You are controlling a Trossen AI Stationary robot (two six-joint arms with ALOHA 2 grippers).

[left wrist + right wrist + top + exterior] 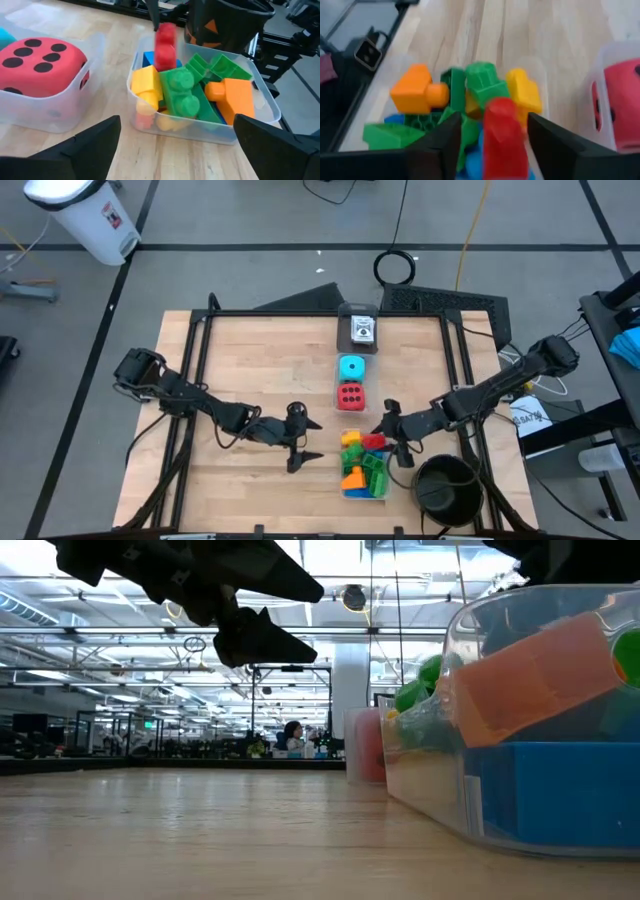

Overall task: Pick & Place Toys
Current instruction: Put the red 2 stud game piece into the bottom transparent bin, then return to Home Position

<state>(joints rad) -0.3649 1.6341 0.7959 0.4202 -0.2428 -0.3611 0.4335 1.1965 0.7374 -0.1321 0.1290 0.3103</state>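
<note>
Nearest the low camera, a clear box of bricks (520, 730) fills the right side of that view, with an orange brick (535, 675) pressed against its wall above a blue one (560, 785). We hold our left gripper (302, 442) above the bare wood of the table (250, 360), just beside that box, with its fingers spread wide and nothing between them. From our left wrist we look into the box and see a yellow brick (146, 82), a green brick (181, 92) and the same orange one heaped together. Our right gripper (395, 435) is over the far side of the same box, and a red brick (504, 137) sits between its two fingers, over the pile; we cannot tell whether the fingers grip it or have let it go. Next along the row, a red die (350, 394) rests in its own clear box, then a cyan die (351, 367), then a box of picture cards (362, 330). Beside our right gripper, at the table's corner, stands a black round bowl (448, 488).
</note>
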